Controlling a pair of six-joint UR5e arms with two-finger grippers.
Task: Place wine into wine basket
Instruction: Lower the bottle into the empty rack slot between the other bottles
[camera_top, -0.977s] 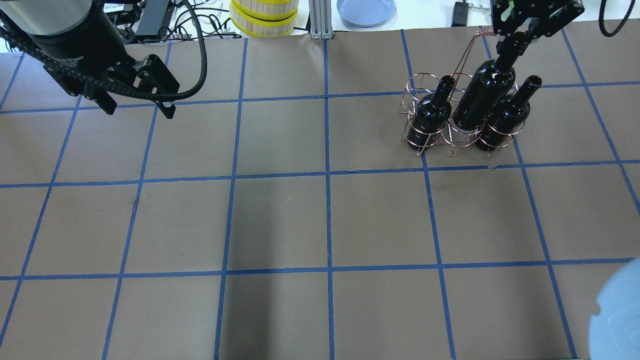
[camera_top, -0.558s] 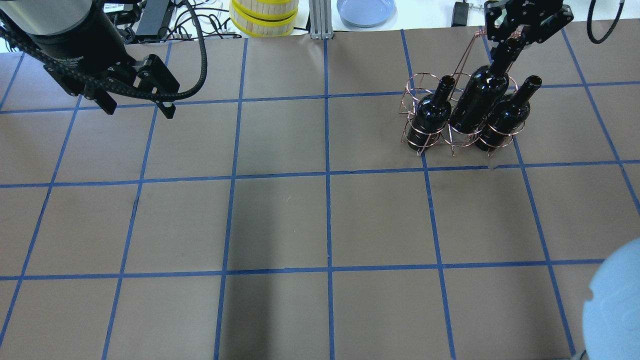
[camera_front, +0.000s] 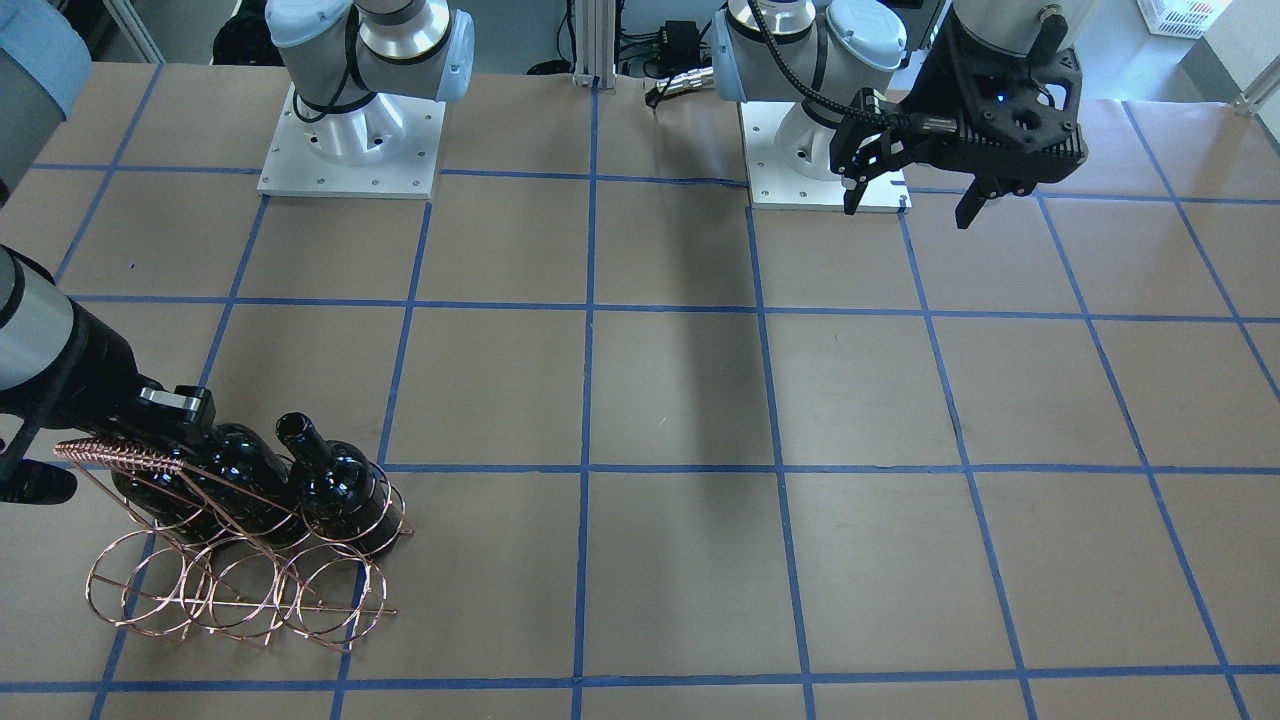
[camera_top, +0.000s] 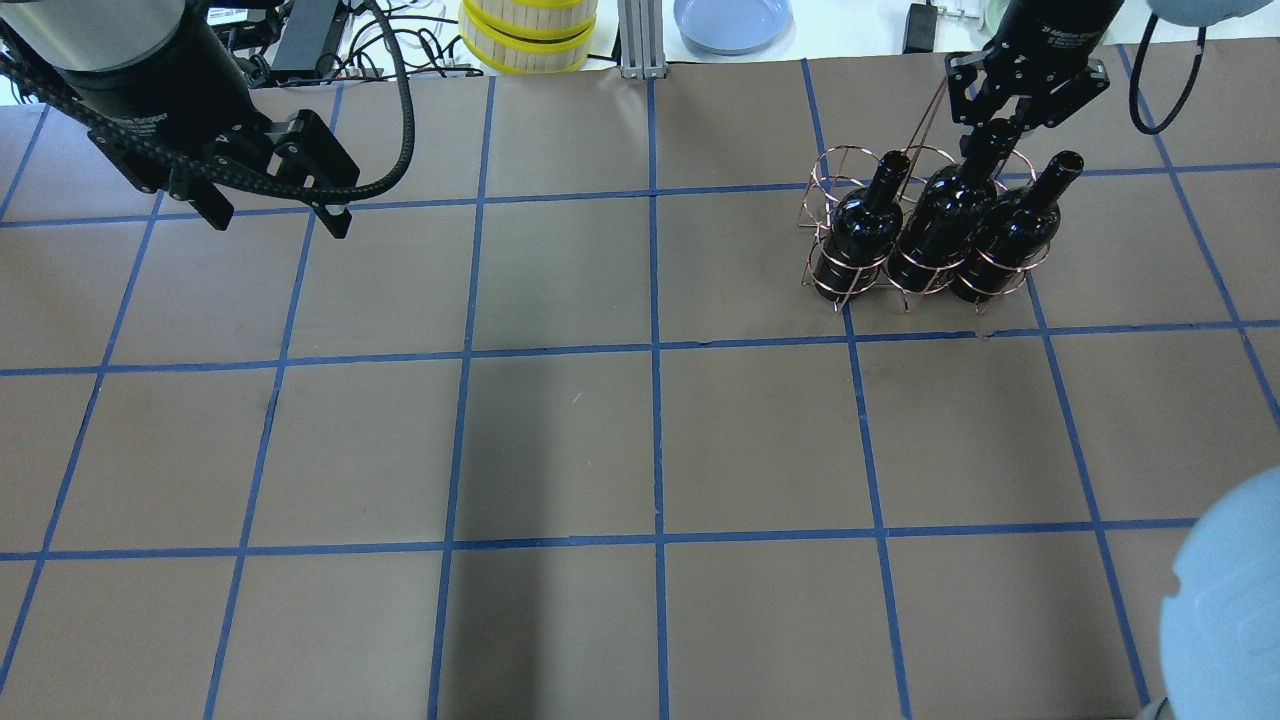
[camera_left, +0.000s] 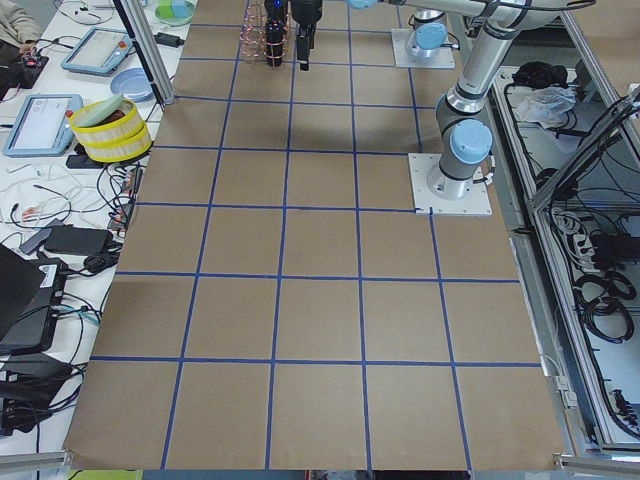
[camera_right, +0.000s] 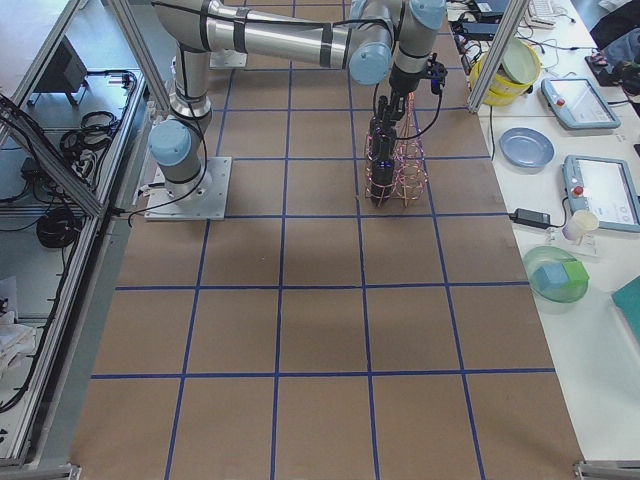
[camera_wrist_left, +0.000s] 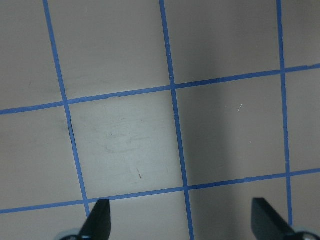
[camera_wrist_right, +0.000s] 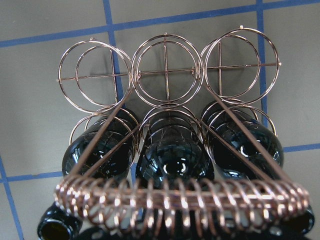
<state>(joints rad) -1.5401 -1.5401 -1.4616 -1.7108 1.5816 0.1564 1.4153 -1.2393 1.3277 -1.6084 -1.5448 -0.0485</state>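
So, quick count for you: three dark bottles, one wine basket (camera_wrist_right: 166, 72), two grippers. The basket has six rings in two rows of three and sits on the table (camera_top: 560, 440) at the far right, on the robot's right side. All three rings in the row nearer the robot are filled, and the three in the far row have nothing in them.

The wine (camera_top: 935, 225) is in the middle ring of that nearer row. It leans a bit, with one look-alike bottle (camera_top: 860, 230) just to its left and another bottle (camera_top: 1010, 235) just to its right. The two outer bottles show open mouths, while the middle one's mouth is hidden under the gripper. The coil-wrapped handle (camera_wrist_right: 180, 197) runs across above the three bottles.

For the jaws, your right gripper (camera_top: 995, 125) sits right on top of the wine's neck, and its fingers look closed around it. The left gripper (camera_top: 278, 220) hangs over bare table at the far left, well apart from the basket. Its jaws are spread wide, holding and touching nothing.
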